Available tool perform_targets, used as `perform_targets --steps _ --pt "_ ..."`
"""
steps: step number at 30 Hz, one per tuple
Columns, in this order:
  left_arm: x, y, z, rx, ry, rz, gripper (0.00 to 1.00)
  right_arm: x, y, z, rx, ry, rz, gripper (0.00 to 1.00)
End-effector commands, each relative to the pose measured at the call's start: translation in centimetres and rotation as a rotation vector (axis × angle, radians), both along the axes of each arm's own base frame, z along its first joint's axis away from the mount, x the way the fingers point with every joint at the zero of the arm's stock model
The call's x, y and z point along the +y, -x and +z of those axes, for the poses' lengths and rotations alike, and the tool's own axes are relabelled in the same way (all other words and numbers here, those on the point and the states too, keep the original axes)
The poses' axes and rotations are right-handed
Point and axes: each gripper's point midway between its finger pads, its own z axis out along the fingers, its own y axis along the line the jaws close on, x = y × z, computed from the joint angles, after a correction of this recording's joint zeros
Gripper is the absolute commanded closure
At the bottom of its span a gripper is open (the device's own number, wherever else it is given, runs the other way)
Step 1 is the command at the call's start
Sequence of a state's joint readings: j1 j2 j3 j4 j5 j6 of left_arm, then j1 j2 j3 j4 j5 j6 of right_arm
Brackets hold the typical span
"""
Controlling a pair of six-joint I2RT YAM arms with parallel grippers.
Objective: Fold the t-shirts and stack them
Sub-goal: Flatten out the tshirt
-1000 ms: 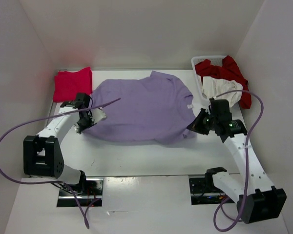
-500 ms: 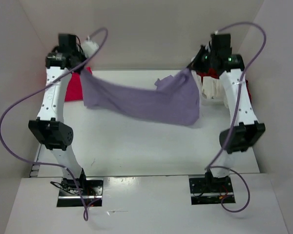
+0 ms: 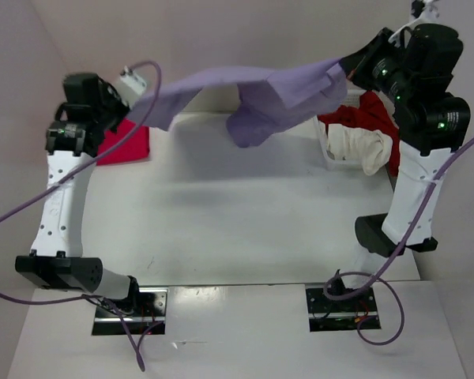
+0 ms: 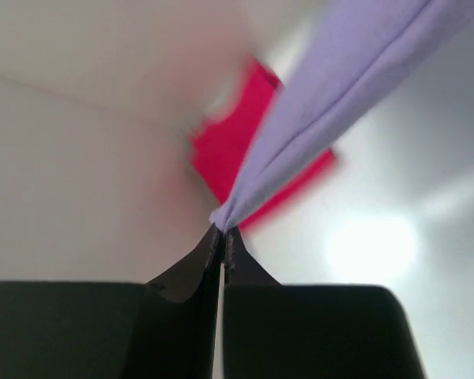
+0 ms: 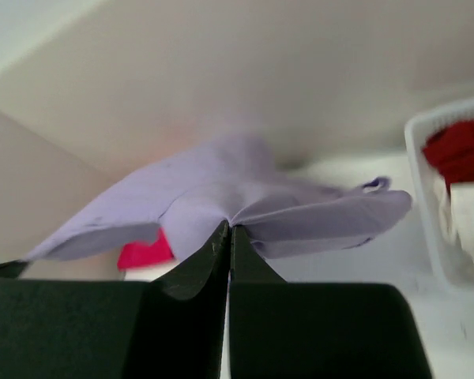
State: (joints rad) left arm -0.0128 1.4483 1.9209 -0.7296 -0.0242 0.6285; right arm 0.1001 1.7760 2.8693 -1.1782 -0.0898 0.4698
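Both pairs of fingers are pinched tight on cloth. My left fingers (image 4: 193,268) clamp one edge of the purple shirt (image 3: 261,95), and my right fingers (image 5: 199,264) hold a bunch of it at the other side. A second ago that shirt lay spread flat on the tabletop (image 3: 245,221). Now it hangs high in the air, stretched between my two grips, with a loose fold sagging from its middle and none of it touching down. I judge the lift done and the shirt ready to be laid back smoother or doubled over. The pink shirt (image 3: 122,146) sits folded at the far left, likely the start of the stack. The red shirt (image 3: 371,114) and cream shirt (image 3: 363,146) wait unfolded in the basket (image 3: 329,154) at the far right.
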Motion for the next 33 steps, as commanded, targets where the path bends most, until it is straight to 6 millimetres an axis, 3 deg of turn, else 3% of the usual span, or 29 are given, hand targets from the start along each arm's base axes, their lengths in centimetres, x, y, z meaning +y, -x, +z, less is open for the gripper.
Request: perform_targets --steps 1,2,3,4,6,7,8,9,10,12,13,16,21,23,24,25,28,29,31,33 --pt "1.3 0.5 -10.1 0.233 -0.117 0.013 1.00 1.1 0.2 -7.0 0.252 0.071 -0.020 1.00" --pt "2.0 1.6 -11.0 0.253 -0.137 0.025 1.00 3.0 0.3 -10.8 0.365 0.116 0.011 1.00" --pt "2.1 2.8 -15.1 0.349 -0.146 0.015 1.00 3.7 1.8 -10.6 0.353 0.115 0.025 1.00" --pt "2.3 4.0 -16.1 0.370 -0.161 0.021 1.00 4.9 1.8 -16.0 0.491 0.151 0.038 1.00" --pt "2.5 6.0 -19.9 0.488 -0.177 0.013 1.00 6.8 3.7 -19.4 0.550 0.105 0.093 1.00" --pt "2.5 6.8 -21.4 0.536 -0.167 0.017 1.00 7.0 5.0 -18.3 0.476 0.042 0.119 1.00" --pt "2.5 8.2 -24.1 0.613 -0.168 0.011 1.00 7.2 6.2 -24.6 0.617 0.048 0.129 1.00" --pt "2.3 9.2 -25.7 0.670 -0.161 -0.004 1.00 7.9 7.4 -26.5 0.666 -0.001 0.157 1.00" --pt "2.1 10.2 -27.1 0.717 -0.156 -0.015 1.00 7.6 9.2 -30.2 0.741 -0.007 0.157 1.00" --pt "2.2 12.9 -30.7 0.836 -0.163 -0.031 1.00 8.3 11.6 -32.7 0.806 -0.077 0.197 1.00" --pt "2.2 13.8 -31.9 0.884 -0.163 -0.035 1.00 8.3 13.0 -36.0 0.885 -0.087 0.201 1.00" --pt "2.4 16.6 -34.6 0.998 -0.173 -0.035 1.00 8.3 14.6 -38.9 0.942 -0.123 0.198 1.00" --pt "2.5 19.2 -35.7 1.090 -0.156 -0.006 1.00 8.2 14.6 -40.4 0.970 -0.102 0.199 1.00" --pt "2.7 19.3 -35.4 1.094 -0.159 0.009 1.00 6.8 14.0 -40.6 0.969 -0.075 0.154 1.00" --pt "2.8 19.5 -35.1 1.102 -0.159 0.027 1.00 5.9 14.0 -40.4 0.979 -0.062 0.127 1.00" --pt "3.0 19.5 -35.0 1.111 -0.145 0.046 1.00 3.6 13.4 -40.2 0.966 -0.048 0.061 1.00" --pt "3.1 19.8 -34.1 1.138 -0.147 0.060 1.00 -0.5 14.0 -38.6 0.953 -0.036 -0.034 1.00" --pt "3.3 20.6 -34.0 1.167 -0.157 0.065 1.00 -2.8 14.1 -38.3 0.949 -0.015 -0.097 1.00" --pt "3.5 21.1 -34.1 1.198 -0.171 0.072 1.00 -4.4 15.3 -37.6 0.975 0.006 -0.144 1.00" --pt "3.8 22.4 -34.4 1.255 -0.184 0.087 1.00 -4.5 16.2 -37.1 0.961 -0.006 -0.149 1.00"
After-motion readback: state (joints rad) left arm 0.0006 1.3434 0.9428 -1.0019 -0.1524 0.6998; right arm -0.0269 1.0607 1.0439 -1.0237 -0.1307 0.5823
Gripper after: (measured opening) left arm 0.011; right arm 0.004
